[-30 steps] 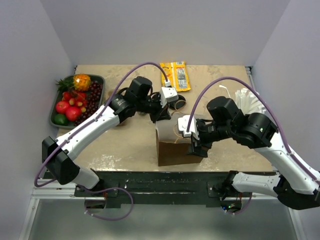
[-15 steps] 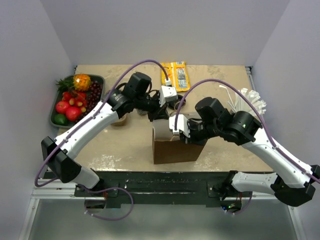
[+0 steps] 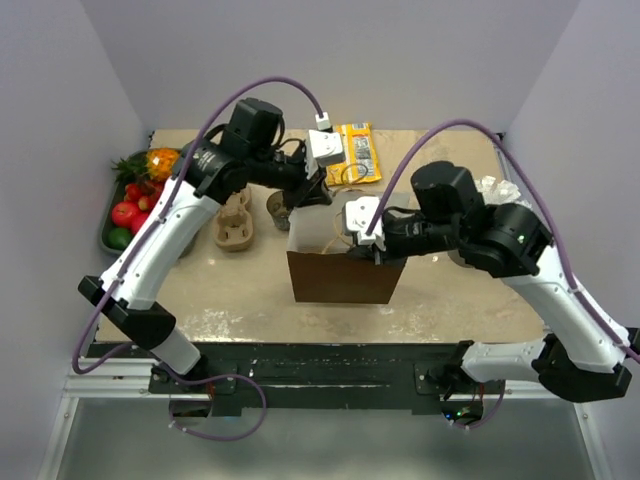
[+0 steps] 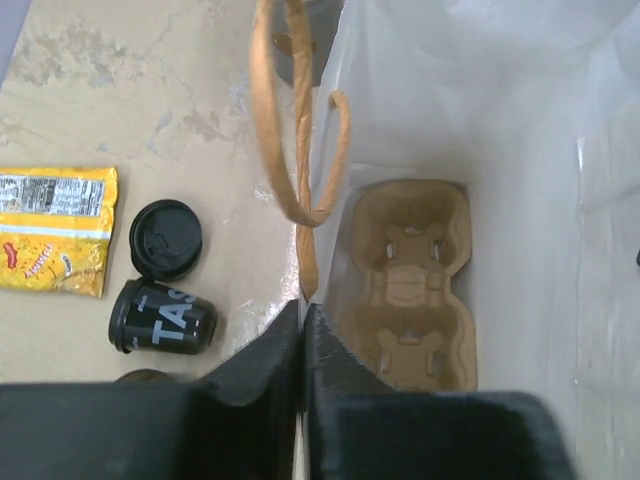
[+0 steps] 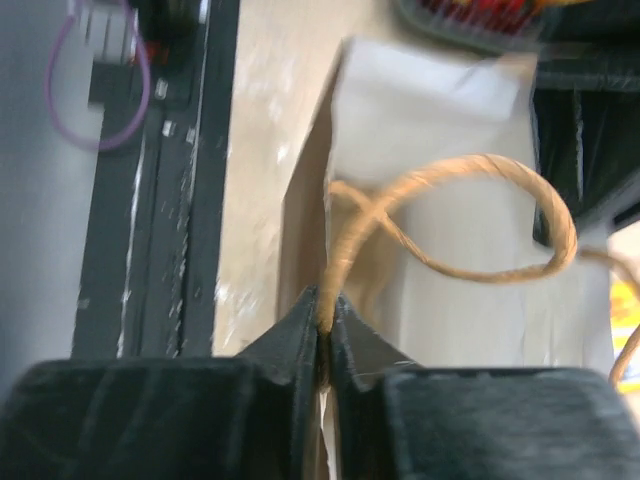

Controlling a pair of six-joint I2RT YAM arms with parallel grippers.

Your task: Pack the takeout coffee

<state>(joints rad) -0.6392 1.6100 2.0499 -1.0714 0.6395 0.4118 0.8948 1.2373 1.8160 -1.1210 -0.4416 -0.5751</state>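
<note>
The paper bag [image 3: 340, 275] is held open above the middle of the worktop [image 3: 450, 310], toward its near edge. My left hand [image 3: 312, 195] is closed on the bag's far rim, and my right hand [image 3: 352, 240] is closed on its near side.

My left wrist view looks down into the bag. There a cup carrier [image 4: 410, 285] lies flat on the bottom, which the top view does not show. My fingers [image 4: 260, 360] pinch the rim just where the rope handle [image 4: 300, 120] is fixed. Outside the bag, a black coffee cup [image 4: 162, 317] lies on its side, close to a yellow packet [image 4: 55, 230] that lies toward the far edge.

My right wrist view is blurred. My fingers [image 5: 290, 340] are pressed together on the other handle [image 5: 450, 200], perhaps on the rim too.

Only the top view shows a second carrier [image 3: 235, 225], left of the bag.
</note>
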